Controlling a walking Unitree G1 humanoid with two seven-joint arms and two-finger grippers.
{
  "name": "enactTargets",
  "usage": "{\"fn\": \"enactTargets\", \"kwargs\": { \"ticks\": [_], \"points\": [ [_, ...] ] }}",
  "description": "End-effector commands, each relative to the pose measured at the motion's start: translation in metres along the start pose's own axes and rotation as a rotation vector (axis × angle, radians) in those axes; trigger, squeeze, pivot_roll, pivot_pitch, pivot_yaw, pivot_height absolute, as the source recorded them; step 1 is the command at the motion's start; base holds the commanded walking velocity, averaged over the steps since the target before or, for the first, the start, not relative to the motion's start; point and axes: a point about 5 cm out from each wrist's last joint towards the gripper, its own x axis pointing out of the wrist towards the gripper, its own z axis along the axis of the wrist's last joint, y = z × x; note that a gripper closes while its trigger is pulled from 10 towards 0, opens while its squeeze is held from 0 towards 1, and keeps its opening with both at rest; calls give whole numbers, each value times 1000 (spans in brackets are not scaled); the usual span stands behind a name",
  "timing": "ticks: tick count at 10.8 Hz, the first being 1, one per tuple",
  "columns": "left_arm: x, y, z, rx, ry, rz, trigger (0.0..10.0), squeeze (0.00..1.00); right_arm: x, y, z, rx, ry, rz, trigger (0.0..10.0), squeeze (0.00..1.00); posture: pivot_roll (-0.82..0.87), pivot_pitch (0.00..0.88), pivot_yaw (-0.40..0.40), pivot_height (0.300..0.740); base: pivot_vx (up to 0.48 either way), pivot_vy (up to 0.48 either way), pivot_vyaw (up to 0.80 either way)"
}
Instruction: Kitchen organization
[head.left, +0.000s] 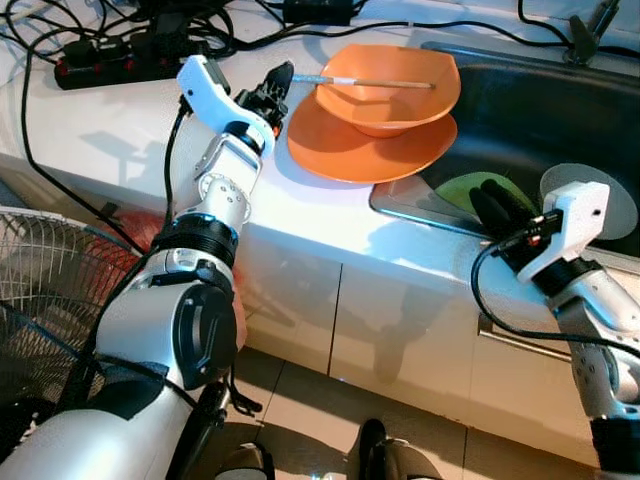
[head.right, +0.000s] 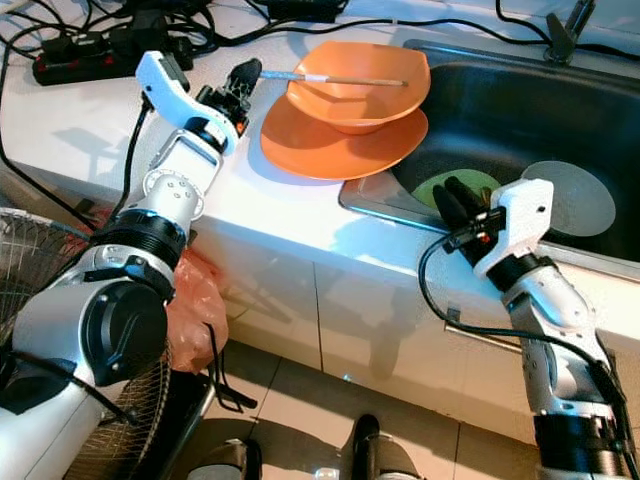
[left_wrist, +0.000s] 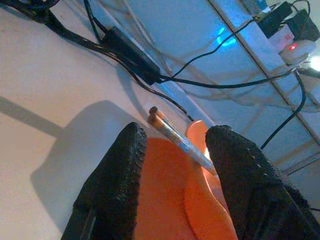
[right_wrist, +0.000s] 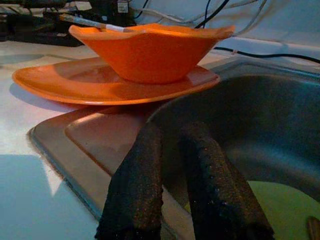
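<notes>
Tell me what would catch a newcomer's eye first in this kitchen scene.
The orange bowl stands out, stacked on an orange plate on the white counter at the sink's edge, with chopsticks lying across the bowl's rim. The left gripper is open at the chopsticks' near end. The right gripper hovers over the sink's front edge, above something green in the basin.
</notes>
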Motion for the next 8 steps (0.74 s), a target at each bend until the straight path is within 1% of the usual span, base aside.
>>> {"fn": "enactTargets", "kwargs": {
  "ticks": [1,3,8],
  "points": [
    [3,-5,6,16,-16,-18,10000,0,-3,3,-1,14,8,1,10000,0,-78,233,13,740,0,0,0],
    [4,-7,10,27,-28,-15,10000,0,-7,6,-2,22,18,0,10000,0,-86,249,16,740,0,0,0],
    [4,-2,19,46,-50,12,10000,0,-20,16,-3,49,45,-6,10000,0,-97,293,18,740,0,0,0]
  ]
}}
